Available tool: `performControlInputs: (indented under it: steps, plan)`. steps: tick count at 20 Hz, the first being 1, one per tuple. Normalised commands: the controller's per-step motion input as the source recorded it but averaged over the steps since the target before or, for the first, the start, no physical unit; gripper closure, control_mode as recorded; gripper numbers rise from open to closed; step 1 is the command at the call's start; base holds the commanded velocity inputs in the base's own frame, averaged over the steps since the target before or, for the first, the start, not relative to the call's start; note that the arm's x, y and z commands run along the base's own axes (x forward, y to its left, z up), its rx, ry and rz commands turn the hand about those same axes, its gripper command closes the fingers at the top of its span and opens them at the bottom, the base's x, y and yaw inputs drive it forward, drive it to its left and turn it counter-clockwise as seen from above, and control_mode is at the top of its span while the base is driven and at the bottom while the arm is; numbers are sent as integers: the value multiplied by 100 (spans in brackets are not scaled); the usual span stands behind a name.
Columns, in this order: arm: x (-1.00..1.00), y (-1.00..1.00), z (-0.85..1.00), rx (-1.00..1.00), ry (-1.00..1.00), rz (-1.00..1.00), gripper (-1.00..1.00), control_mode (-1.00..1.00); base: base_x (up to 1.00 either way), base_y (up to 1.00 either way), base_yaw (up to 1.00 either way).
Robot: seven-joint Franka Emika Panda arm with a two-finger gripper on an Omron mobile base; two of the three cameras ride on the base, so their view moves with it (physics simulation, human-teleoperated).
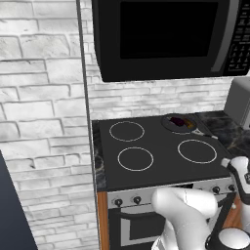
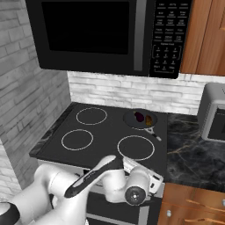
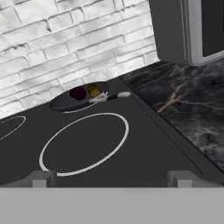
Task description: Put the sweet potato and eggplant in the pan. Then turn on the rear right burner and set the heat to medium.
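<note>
1. Fingertips of the gripper [image 3: 111,178] stand wide apart at the near edge of the cooktop [image 3: 144,144], holding nothing.
2. Beyond them lies the near right ring [image 3: 85,142], bare.
3. Farther back, the pan [image 2: 139,118] sits on the rear right burner, handle [image 3: 114,96] pointing right and toward the near side.
4. Inside the pan, the eggplant [image 3: 78,92] lies left and the sweet potato [image 3: 93,91] right, close together; the loading appears complete.
5. Judgement: the step in hand is the burner control. The knobs [image 1: 127,200] line the stove's front panel below the glass; which one serves the rear right zone cannot be read.
6. Recommended: lower the hand to the panel, square the open jaws around the correct knob, close firmly, then turn only part-way for medium heat.
</note>
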Motion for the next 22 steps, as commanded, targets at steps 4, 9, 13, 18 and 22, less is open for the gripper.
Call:
performControlInputs:
  steps: [4,9,13,18,22]
  plan:
    - [-26,0,-33,-3,-19,0,-100,-100,0,0,0]
    - [-38,0,-19,0,-19,0,-100,-100,0,0,0]
    - [-11,0,-17,-2,-9,0,-100,-100,0,0,0]
    - [0,1,-17,-17,1,0,-100,-100,0,0,0]
    - [-4,0,-3,-25,0,0,-100,-100,0,0,0]
